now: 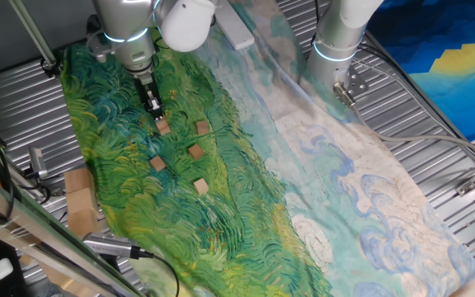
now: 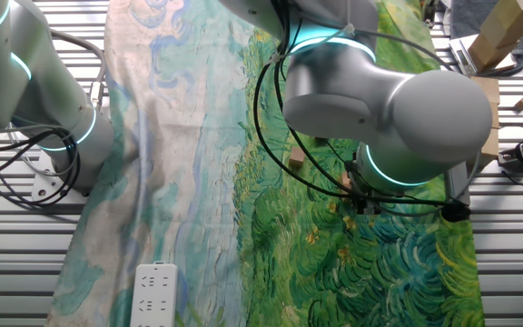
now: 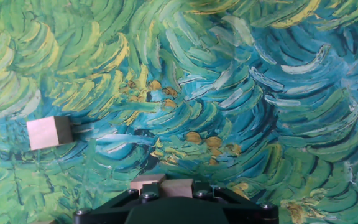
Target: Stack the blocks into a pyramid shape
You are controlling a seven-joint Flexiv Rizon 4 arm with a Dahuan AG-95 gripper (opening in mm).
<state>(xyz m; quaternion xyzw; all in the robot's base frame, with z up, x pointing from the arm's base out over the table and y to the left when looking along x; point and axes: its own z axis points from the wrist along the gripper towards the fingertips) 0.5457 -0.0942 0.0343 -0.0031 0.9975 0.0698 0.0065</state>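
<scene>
Item: wooden block (image 3: 160, 184), light, rigid, smooth-faced, sitting at the jaws (image 1: 153, 106); whether clamped, cannot tell. Grip opposite flat faces. Second block (image 3: 48, 132) lies left of jaws.

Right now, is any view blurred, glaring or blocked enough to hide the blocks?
One fixed view: sharp, evenly lit, five blocks visible. Other fixed view: the arm blocks most of them. Hand view: sharp, soft shadows; the tool cuts off the bottom edge.

A painted cloth (image 1: 320, 190) is covering the table, a white power strip (image 2: 155, 292) lying on it (near edge).
</scene>
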